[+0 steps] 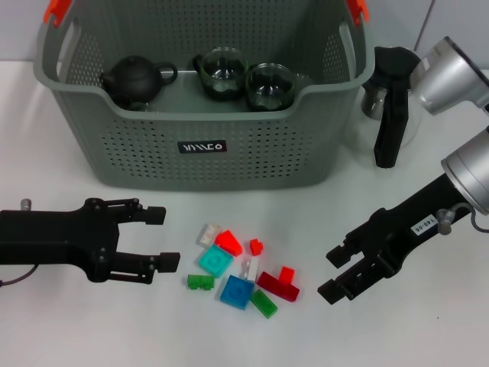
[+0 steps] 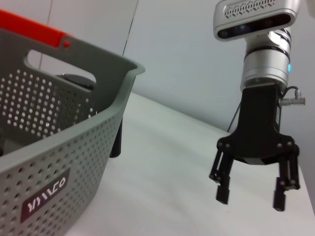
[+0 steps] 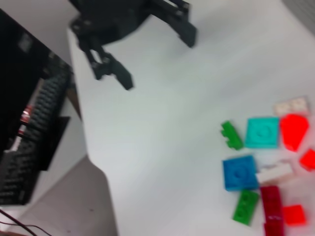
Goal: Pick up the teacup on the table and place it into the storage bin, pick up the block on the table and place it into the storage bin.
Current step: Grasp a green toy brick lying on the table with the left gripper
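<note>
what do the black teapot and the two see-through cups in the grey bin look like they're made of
The round black teapot looks like matte ceramic or clay: dark, opaque, hardly any shine. The two clear teacups look like glass: see-through with bright rim glints. The grey-green perforated storage bin holding them looks like moulded plastic.

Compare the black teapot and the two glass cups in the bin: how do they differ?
The teapot is opaque black with a lid knob; the cups are clear greenish glass and open-topped. The teapot sits toward the bin's left side, the cups centre-right. All stand upright inside.
</note>
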You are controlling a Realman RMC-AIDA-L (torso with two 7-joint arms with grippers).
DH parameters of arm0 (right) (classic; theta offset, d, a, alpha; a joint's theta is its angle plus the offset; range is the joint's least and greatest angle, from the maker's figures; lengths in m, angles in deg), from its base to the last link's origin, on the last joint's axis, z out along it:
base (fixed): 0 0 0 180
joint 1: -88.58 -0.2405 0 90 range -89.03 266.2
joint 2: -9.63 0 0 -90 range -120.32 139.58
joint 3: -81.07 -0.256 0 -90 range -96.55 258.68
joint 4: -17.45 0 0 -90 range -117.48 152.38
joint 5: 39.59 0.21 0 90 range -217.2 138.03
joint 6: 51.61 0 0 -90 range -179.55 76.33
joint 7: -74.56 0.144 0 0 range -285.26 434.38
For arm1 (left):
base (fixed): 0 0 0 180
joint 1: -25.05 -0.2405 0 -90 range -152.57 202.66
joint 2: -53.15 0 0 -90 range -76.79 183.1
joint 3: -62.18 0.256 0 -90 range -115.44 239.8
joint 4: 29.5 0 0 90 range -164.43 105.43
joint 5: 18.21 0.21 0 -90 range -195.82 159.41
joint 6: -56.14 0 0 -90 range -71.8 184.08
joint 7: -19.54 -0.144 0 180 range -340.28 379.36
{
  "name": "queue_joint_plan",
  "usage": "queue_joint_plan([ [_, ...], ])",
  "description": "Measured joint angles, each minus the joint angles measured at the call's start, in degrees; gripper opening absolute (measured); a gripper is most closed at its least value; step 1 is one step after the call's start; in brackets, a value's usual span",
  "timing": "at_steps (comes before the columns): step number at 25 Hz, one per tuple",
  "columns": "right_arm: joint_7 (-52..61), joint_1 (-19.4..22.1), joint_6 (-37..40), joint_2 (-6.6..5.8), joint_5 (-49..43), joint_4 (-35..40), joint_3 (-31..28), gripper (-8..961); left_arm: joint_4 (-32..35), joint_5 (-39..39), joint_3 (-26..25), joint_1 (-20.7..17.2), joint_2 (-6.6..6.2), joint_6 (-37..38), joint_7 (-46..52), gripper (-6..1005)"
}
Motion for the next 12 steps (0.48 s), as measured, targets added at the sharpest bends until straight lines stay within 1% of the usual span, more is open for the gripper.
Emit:
queue_joint_plan([
  [4,0.35,-0.96,-1.70,0.57,-3.25,0.07,0.01,819,0.26,0.71,-0.49,0.10,-0.09,0.04,0.40,875],
  [8,0.08,-2.17,-3.22,1.47,-5.15,-0.02,0.43,820,0.28,0.75,-1.72,0.33,-0.29,0.05,0.74,876],
  [12,-0.87,-2.63,-5.46,2.23,-5.23,0.27,3.03,820,0.22,0.78,-2.35,0.37,-0.38,0.05,0.71,876],
])
